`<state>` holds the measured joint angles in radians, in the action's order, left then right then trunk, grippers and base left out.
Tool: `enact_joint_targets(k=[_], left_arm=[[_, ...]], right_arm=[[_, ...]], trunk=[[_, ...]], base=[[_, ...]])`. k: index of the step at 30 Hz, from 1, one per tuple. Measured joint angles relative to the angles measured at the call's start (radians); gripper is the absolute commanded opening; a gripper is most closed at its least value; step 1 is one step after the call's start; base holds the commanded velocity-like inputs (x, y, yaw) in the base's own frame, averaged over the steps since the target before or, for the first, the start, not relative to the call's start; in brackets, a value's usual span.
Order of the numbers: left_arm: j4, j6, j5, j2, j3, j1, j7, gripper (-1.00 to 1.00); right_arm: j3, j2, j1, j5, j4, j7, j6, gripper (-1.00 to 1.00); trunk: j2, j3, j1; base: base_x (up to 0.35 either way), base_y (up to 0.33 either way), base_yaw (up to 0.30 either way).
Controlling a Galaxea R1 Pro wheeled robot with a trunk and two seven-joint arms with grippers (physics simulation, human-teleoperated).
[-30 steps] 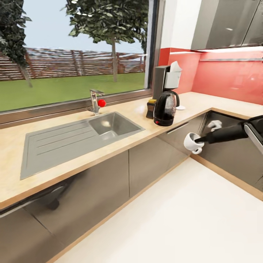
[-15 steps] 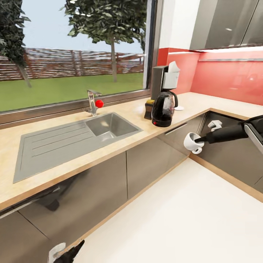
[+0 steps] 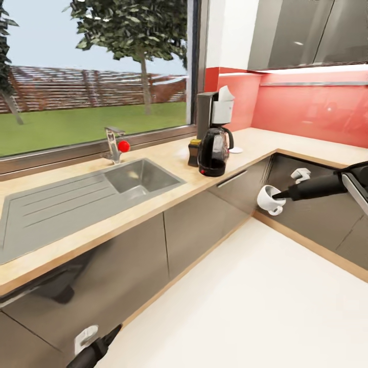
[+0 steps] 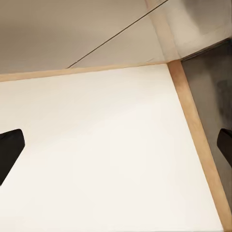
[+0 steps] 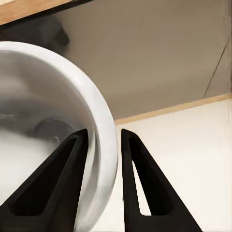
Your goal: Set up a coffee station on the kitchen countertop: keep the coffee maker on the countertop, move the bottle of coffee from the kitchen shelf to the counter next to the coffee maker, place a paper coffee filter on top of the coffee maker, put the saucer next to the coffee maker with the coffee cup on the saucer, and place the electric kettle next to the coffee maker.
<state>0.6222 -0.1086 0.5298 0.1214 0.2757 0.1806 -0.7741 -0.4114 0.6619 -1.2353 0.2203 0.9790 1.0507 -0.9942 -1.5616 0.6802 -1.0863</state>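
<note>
My right gripper point(image 3: 278, 196) is shut on the rim of the white coffee cup point(image 3: 268, 200), held on its side in front of the dark corner cabinets, below counter height. In the right wrist view one finger sits inside the coffee cup point(image 5: 48, 145) and the other outside its wall. On the kitchen countertop point(image 3: 153, 204) stands the coffee maker point(image 3: 210, 111) with the paper coffee filter point(image 3: 224, 95) on top. In front of it are the electric kettle point(image 3: 213, 152), the bottle of coffee point(image 3: 194, 152) to its left and the saucer point(image 3: 235, 150) to its right. My left gripper point(image 4: 117, 147) hangs open over the white floor.
A steel sink point(image 3: 138, 176) with a red-knobbed tap point(image 3: 116, 145) is set in the counter under the window. Glossy grey cabinets point(image 3: 204, 220) run below it and turn the corner on the right. The white floor point(image 3: 255, 306) lies between them. My left arm point(image 3: 94, 350) shows low by the cabinets.
The whole view has shifted, so the counter and its things sit further left. My left arm has come up into view at the bottom. The cup stays in my right gripper.
</note>
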Motion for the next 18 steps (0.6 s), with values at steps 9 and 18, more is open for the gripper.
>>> enact_joint_targets(k=[9,18], left_arm=[[-0.001,-0.001,0.000,0.000,0.001,0.000,0.000,1.00],[-0.002,-0.001,-0.001,0.000,0.001,0.000,0.000,1.00]], right_arm=[[0.000,0.000,0.000,0.000,0.000,-0.001,0.000,-1.00],[0.001,0.001,0.000,-0.001,-0.035,0.000,0.002,-1.00]], trunk=[[0.000,0.000,0.000],[0.000,-0.001,0.000]], base=[[0.154,-0.125,-0.164],[0.010,-0.013,-0.276]])
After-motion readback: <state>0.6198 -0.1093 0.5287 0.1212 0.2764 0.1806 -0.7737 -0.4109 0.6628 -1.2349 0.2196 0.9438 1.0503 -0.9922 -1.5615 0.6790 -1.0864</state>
